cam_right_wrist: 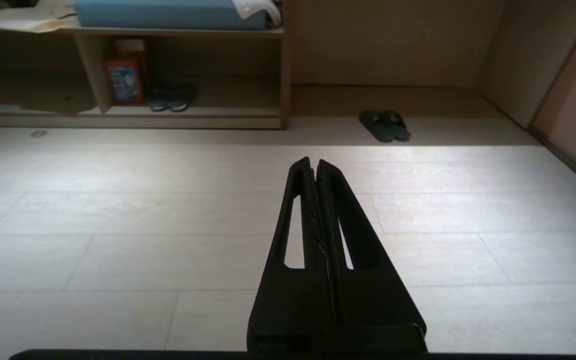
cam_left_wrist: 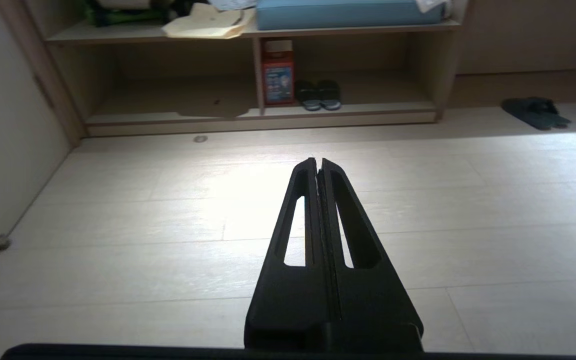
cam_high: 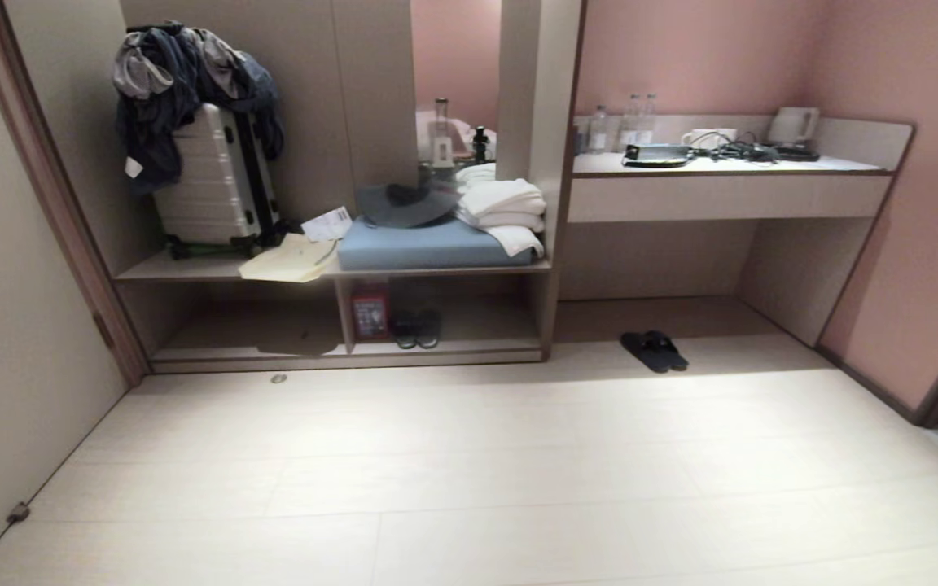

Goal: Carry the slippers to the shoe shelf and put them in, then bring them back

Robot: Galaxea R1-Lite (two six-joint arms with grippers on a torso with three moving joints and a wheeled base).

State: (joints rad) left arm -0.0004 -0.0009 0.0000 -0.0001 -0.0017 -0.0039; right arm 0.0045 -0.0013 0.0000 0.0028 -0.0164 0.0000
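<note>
The slippers [cam_high: 654,351], a plain dark pair, lie side by side on the floor under the desk, right of the shoe shelf; they also show as slippers [cam_right_wrist: 384,125] and slippers [cam_left_wrist: 536,113]. The shoe shelf [cam_high: 347,356] is the low beige cubby with an upright divider, seen too as shelf [cam_left_wrist: 263,116] and shelf [cam_right_wrist: 128,117]. My left gripper [cam_left_wrist: 318,161] and right gripper [cam_right_wrist: 314,162] are both shut and empty, held over bare floor well short of the slippers. Neither arm appears in the head view.
A second dark pair with pale sole rims [cam_high: 418,330] and a red box [cam_high: 370,314] sit in the shelf's right bay. Above are a suitcase [cam_high: 212,183], a blue cushion [cam_high: 428,244] and towels. The desk [cam_high: 729,195] holds bottles and a kettle.
</note>
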